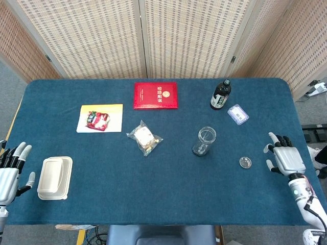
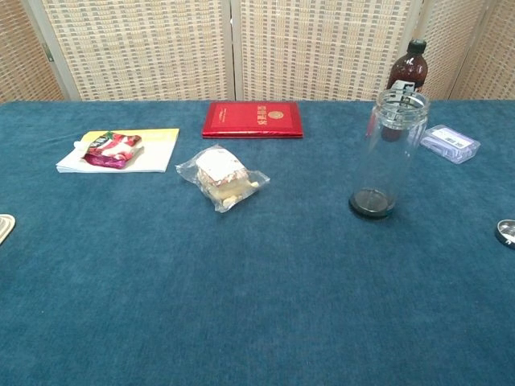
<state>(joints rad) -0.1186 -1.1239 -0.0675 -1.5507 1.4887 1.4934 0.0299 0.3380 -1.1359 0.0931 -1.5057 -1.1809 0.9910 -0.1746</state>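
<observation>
R hand (image 1: 285,159) sits at surface (image 1: 168,194) edge, fingers apart, holding nothing, near small round lid (image 1: 245,163), w/ clear glass jar (image 1: 205,141) further in. L hand (image 1: 9,176) fingers spread, empty, just beside beige clamshell box (image 1: 53,177).

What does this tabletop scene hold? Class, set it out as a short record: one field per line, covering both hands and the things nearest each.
left hand: open, holds nothing, beside the table's edge
nearest left: closed beige lunch box
right hand: open, fingers spread over the table
nearest right: small round lid
middle: empty clear jar, upright; bagged snack
far side: red booklet, dark bottle
</observation>
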